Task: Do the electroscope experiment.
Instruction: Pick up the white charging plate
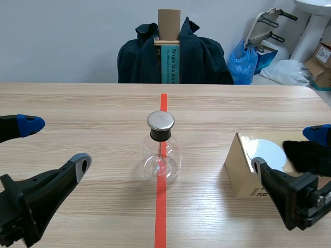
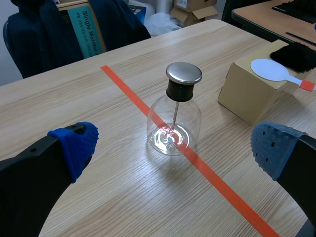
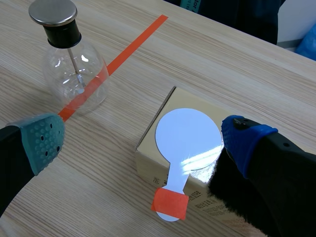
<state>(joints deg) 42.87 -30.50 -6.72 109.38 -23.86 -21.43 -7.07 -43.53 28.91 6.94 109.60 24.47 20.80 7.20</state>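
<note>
Left gripper [image 1: 56, 143] and right gripper [image 3: 143, 136] stand spread, flanking the flask [image 1: 161, 155]. The paddle [image 3: 187, 131] lies flat on the box [image 3: 148, 165] right of the flask. We may fail to pinch it, or knock the flask over.

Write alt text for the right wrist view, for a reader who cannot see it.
A white disc paddle with an orange-taped handle lies on top of a cardboard box, between the open fingers of the right gripper. A black furry cloth sits on the box, and a metal-capped glass electroscope stands farther ahead.
</note>
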